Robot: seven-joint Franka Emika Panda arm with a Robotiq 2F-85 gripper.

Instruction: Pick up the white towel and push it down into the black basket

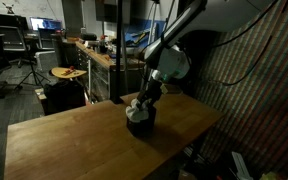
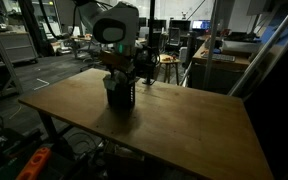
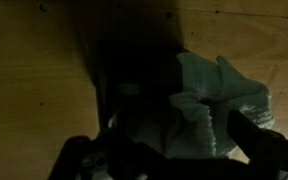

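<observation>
A wooden table point(image 2: 184, 125) in a dark workshop. The claw point(image 1: 140, 101), fingers apart, hangs above the white towel point(image 3: 219, 100) in the black basket point(image 2: 119, 95).

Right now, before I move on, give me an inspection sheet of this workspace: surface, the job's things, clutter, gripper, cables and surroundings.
Surface: wooden table, dimly lit.
Job's things: black basket stands upright on the table; white towel is bunched in its top, with part showing above the rim.
Clutter: nothing seen on the table.
Gripper: gripper is right above the basket, fingers spread apart, holding nothing.
Cables: dark cables hang beside the robot arm.
Surroundings: workbench, round stool and office chair behind the table.
</observation>
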